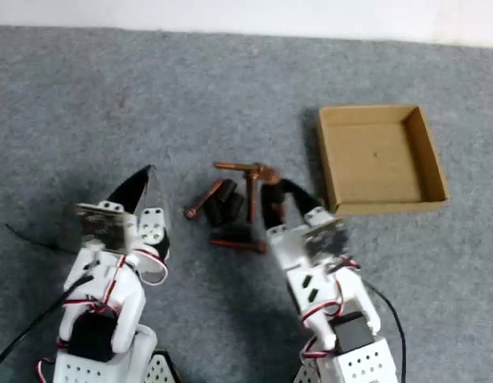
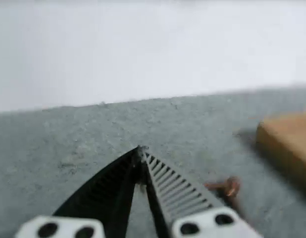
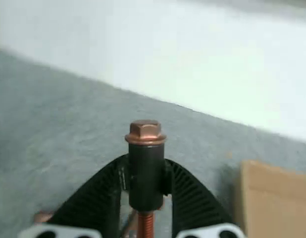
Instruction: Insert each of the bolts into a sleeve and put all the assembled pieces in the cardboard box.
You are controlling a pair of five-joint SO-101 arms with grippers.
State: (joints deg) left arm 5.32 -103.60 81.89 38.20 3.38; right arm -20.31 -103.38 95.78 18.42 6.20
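Jaws of right gripper (image 3: 145, 167) clench black cylindrical sleeve (image 3: 144, 184) with copper hex-head bolt (image 3: 145, 133) through it, above pile of loose copper bolts and black sleeves (image 1: 226, 211) on grey felt table (image 1: 87, 104). Left gripper (image 2: 141, 150) pinched together, tips touching, beside pile. Shallow brown cardboard box (image 1: 426, 155) sits apart.
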